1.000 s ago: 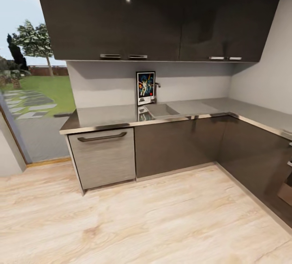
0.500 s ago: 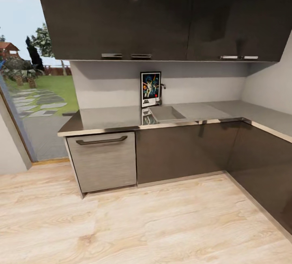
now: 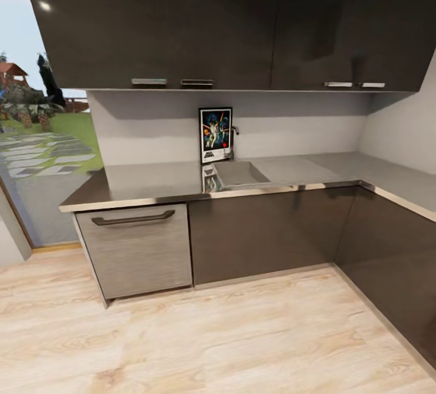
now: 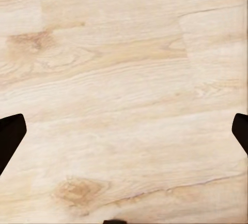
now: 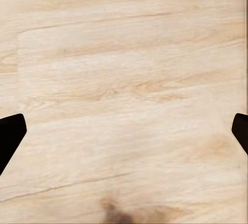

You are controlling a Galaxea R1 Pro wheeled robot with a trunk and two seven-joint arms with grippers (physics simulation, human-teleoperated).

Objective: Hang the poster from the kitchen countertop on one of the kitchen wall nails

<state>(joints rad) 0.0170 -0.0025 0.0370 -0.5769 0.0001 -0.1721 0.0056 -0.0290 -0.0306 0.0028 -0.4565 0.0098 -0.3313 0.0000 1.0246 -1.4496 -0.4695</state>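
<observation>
The poster (image 3: 216, 134) stands upright on the kitchen countertop (image 3: 151, 179), leaning against the grey back wall just left of the sink (image 3: 239, 173) and its tap (image 3: 234, 133). It has a black frame, white border and dark blue art. Its reflection shows on the glossy counter in front of it. My left gripper (image 4: 124, 136) is open over bare wooden floor, with only its dark fingertips (image 4: 10, 138) at the picture's edges. My right gripper (image 5: 124, 136) is open too, above the same pale floor, and holds nothing.
Dark wall cabinets (image 3: 230, 24) hang above the counter. A grey dishwasher front (image 3: 136, 248) with a bar handle sits at the left, dark base cabinets (image 3: 266, 230) beside it. The counter turns a corner along the right wall (image 3: 406, 185). A glass opening (image 3: 36, 139) to a garden lies left.
The head view has shifted: the counter and cabinets appear closer and slightly further left than before. The poster stays in the same place against the wall.
</observation>
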